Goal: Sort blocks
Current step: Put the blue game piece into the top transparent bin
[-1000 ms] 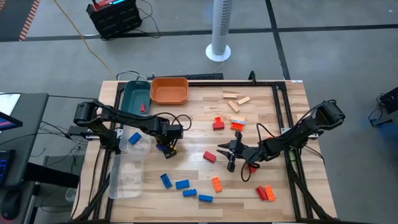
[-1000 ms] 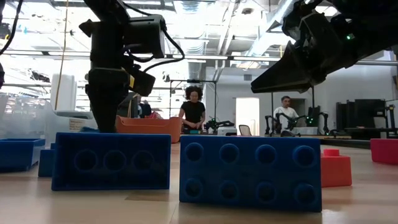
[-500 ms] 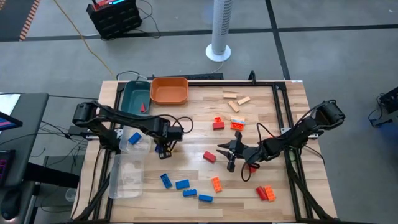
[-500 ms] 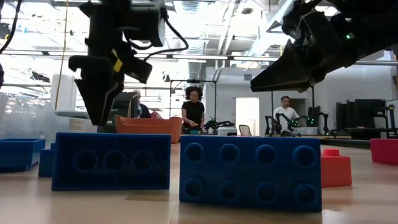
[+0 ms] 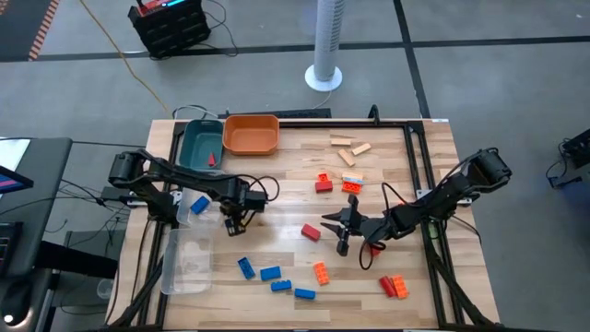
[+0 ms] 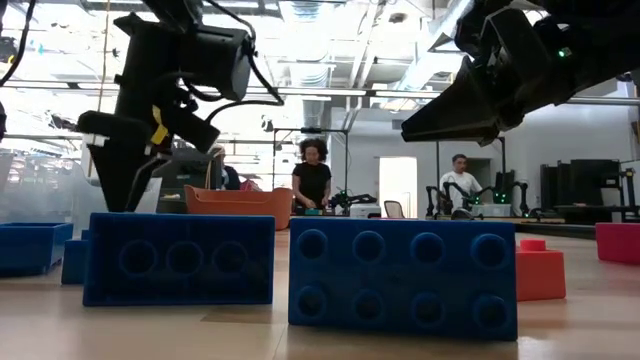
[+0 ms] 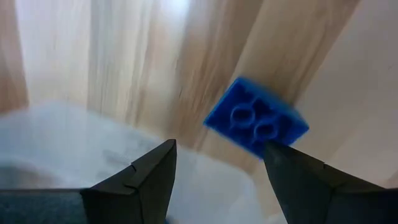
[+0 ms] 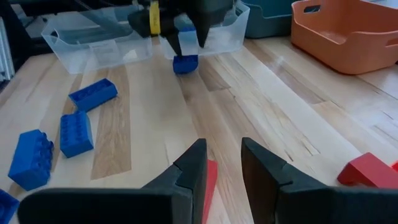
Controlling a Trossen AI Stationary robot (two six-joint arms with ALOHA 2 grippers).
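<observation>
My left gripper (image 5: 230,219) hangs open, fingers down, just right of the clear tray (image 5: 189,258). In the left wrist view a small blue block (image 7: 256,124) lies past the fingertips, by one finger. The right wrist view shows it (image 8: 185,64) on the wood directly under that gripper (image 8: 180,40). My right gripper (image 5: 334,231) waits open above the table's middle, beside a red block (image 5: 311,232). Several blue blocks (image 5: 270,273) lie near the near edge. Another blue block (image 5: 198,205) sits in the clear tray. Tan wood blocks (image 5: 348,148) lie toward the far edge. My left gripper comes at the small blue block (image 8: 185,64) from above, pointing down. One finger (image 7: 292,174) stands right beside it. I cannot tell whether that finger touches the block. The block rests on the table.
A teal tray (image 5: 201,143) holding a red piece and an orange tray (image 5: 251,134) stand at the far left. Red and orange blocks (image 5: 324,183) lie mid-table, and more orange and red ones (image 5: 395,286) sit near the right front. People stand in the room behind.
My left gripper has risen from the table surface and moved toward the table's left edge, closer to the clear tray, tipping somewhat as it went.
</observation>
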